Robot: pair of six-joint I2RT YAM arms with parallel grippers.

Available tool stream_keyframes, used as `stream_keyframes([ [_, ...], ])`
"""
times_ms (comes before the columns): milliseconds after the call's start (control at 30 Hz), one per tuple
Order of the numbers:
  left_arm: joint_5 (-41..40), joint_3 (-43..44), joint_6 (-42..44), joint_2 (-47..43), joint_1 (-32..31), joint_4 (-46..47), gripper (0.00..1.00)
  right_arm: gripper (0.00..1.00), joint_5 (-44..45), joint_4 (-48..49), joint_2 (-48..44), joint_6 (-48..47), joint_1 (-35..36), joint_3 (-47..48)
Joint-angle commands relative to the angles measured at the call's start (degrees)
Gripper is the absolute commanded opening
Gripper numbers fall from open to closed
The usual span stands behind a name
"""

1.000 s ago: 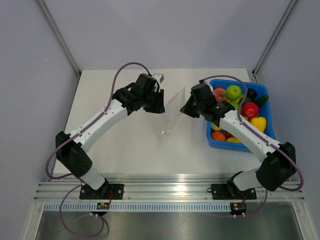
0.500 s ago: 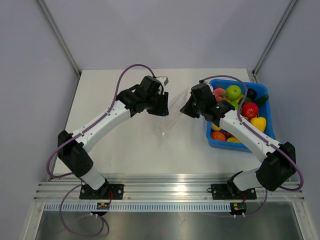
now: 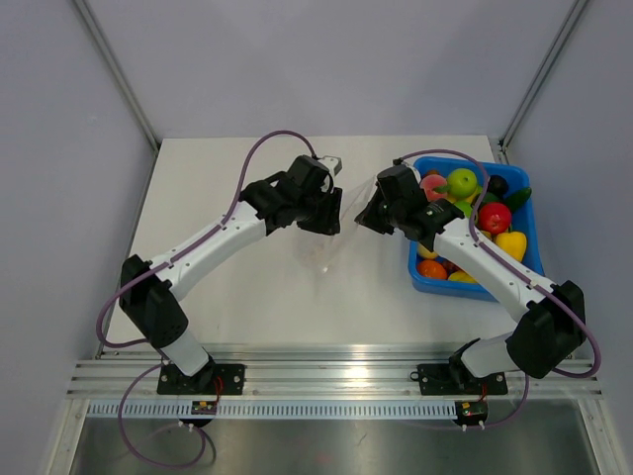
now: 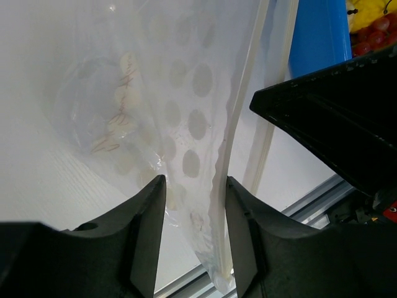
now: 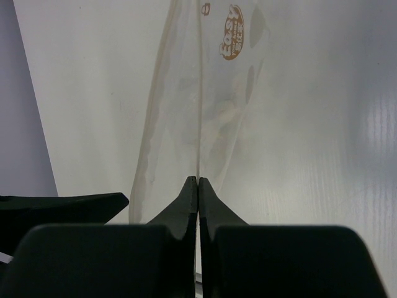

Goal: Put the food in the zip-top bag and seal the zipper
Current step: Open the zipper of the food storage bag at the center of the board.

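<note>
Step, as I judge: opening mouth of bag; no loading yet.
- Food [image 3: 462,182]: all in blue bin [image 4: 319,37], to the right of right gripper [image 5: 198,181], well apart from left gripper [image 4: 195,186].
- Zip-top bag [image 4: 180,112]: hangs between both grippers, appears empty.
- Zipper [image 4: 240,124]: passes between left fingers, close to one; contact cannot tell.
- Right fingers: closed, pinching bag edge.
- Left fingers: half apart, nothing clamped.

Next move, probably: left fingers must close on one lip only, then pull away from right.
</note>
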Motion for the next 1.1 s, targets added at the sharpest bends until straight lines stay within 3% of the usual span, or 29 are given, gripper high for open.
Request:
stream_keyframes([
  [0, -1.7, 1.4, 1.0, 0.3, -0.1, 2.5, 0.48, 0.0, 0.6, -0.3, -1.9, 0.7, 0.7, 1.2],
  [200, -4.4, 1.9, 1.0, 1.4, -1.1, 2.9, 0.51, 0.0, 0.0, -0.2, -1.9, 0.6, 0.8, 1.5],
  [400, -9.0, 2.5, 1.9, 2.5, -2.4, 3.0, 0.39, 0.0, -0.4, -0.6, -2.0, 0.5, 0.9, 2.0],
  [533, -10.6, 2.9, 2.2, 2.5, -2.7, 2.5, 0.18, 0.0, -0.1, -1.0, -2.2, 0.4, 0.9, 2.1],
  [567, -10.8, 3.2, 2.2, 2.4, -2.7, 2.1, 0.08, 0.0, 0.4, -1.2, -2.1, 0.1, 0.9, 2.0],
  [633, -11.1, 4.5, 2.5, 2.2, -2.7, 0.4, 0.01, 0.0, 1.7, -2.7, -2.0, -1.0, 0.9, 2.1],
  [767, -11.6, 6.6, 1.6, 1.3, -1.6, -2.8, 0.0, 0.0, 6.2, -8.0, -0.2, -4.1, -0.9, 2.2],
  [1067, -4.5, 7.2, -0.6, -0.8, 3.2, -4.0, 0.0, 0.0, 8.5, -9.8, 2.2, -6.7, -1.8, 1.7],
])
